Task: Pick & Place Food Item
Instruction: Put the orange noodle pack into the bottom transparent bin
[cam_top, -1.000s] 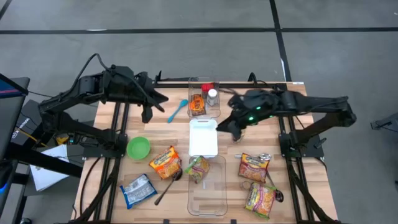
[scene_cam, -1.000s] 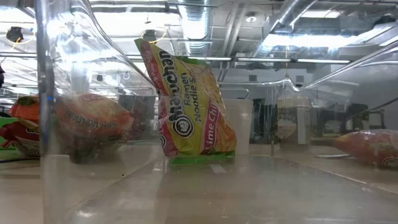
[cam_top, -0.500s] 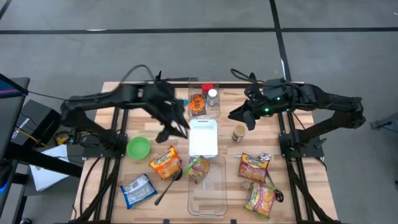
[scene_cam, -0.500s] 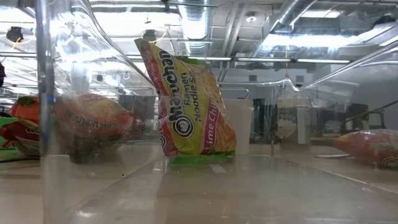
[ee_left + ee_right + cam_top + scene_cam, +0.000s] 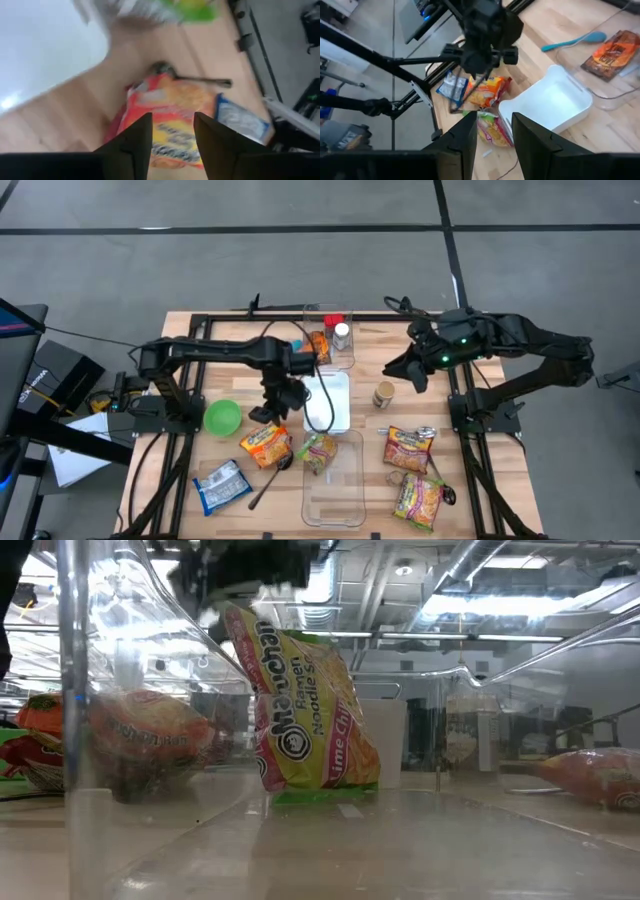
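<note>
Ramen packet (image 5: 264,442) lies flat, front-left of the white tray (image 5: 335,412).
Left gripper (image 5: 262,413) hangs just above it, fingers apart and empty; centre, then descend squarely. Right gripper (image 5: 417,376) waits far right, slightly parted.

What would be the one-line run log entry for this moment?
left gripper: open, empty, above orange noodle packet | right gripper: open, empty, waiting above table near jar

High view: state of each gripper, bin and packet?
Left gripper: open, empty, above orange ramen packet.
Right gripper: open, empty, beside small brown jar.
White rectangular tray: empty.
Clear plastic bin: yellow-green ramen packet leaning inside.
Orange ramen packet: flat on table.
</note>
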You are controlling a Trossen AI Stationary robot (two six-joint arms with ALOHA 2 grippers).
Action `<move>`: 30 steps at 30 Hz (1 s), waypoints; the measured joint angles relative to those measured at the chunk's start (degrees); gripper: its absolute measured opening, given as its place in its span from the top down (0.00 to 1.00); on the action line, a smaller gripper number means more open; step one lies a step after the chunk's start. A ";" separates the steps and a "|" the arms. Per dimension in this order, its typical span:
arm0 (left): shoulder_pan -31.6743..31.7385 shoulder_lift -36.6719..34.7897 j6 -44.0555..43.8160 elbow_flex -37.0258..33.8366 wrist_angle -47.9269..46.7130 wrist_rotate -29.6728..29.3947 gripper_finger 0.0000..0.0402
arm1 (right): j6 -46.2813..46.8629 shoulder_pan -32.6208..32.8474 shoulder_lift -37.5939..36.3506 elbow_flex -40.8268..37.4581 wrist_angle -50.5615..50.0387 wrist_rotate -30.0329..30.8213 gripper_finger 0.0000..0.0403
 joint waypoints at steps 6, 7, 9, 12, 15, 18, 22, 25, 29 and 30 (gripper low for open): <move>2.14 -1.40 -1.23 -4.41 8.72 -0.61 0.68 | 0.04 -0.11 -2.26 0.04 -0.01 1.78 0.71; 2.13 -1.28 -1.32 -4.41 9.46 -0.58 0.68 | -0.06 -0.17 -2.38 0.04 -0.21 1.82 0.71; 2.09 -0.94 -1.30 -4.45 10.05 -0.61 0.68 | -0.55 -0.46 -2.55 0.04 -0.03 1.80 0.71; 1.90 -0.04 -1.39 -5.62 11.10 -0.64 0.68 | -0.98 -0.61 -2.86 0.02 -0.23 1.81 0.71; 1.72 0.09 -1.56 -8.38 12.84 -0.65 0.68 | -1.24 -0.61 -2.86 0.02 -0.45 1.82 0.71; 1.72 0.26 -2.36 -10.72 13.51 -0.67 0.68 | -1.47 -0.55 -2.83 0.02 -0.76 1.82 0.71; 1.72 0.18 -3.93 -13.48 16.86 -0.68 0.68 | -1.49 -0.55 -2.78 0.02 -1.57 1.82 0.71; 1.69 0.22 -4.47 -14.60 19.34 -0.68 0.68 | -1.49 -0.55 -2.78 0.02 -1.57 1.82 0.71; 1.68 0.24 -6.08 -15.88 21.95 -0.58 0.68 | -1.47 -0.55 -2.78 0.02 -1.59 1.82 0.71; 1.65 0.24 -6.13 -16.08 21.96 -0.38 0.68 | -1.47 -0.55 -2.78 0.02 -1.59 1.82 0.71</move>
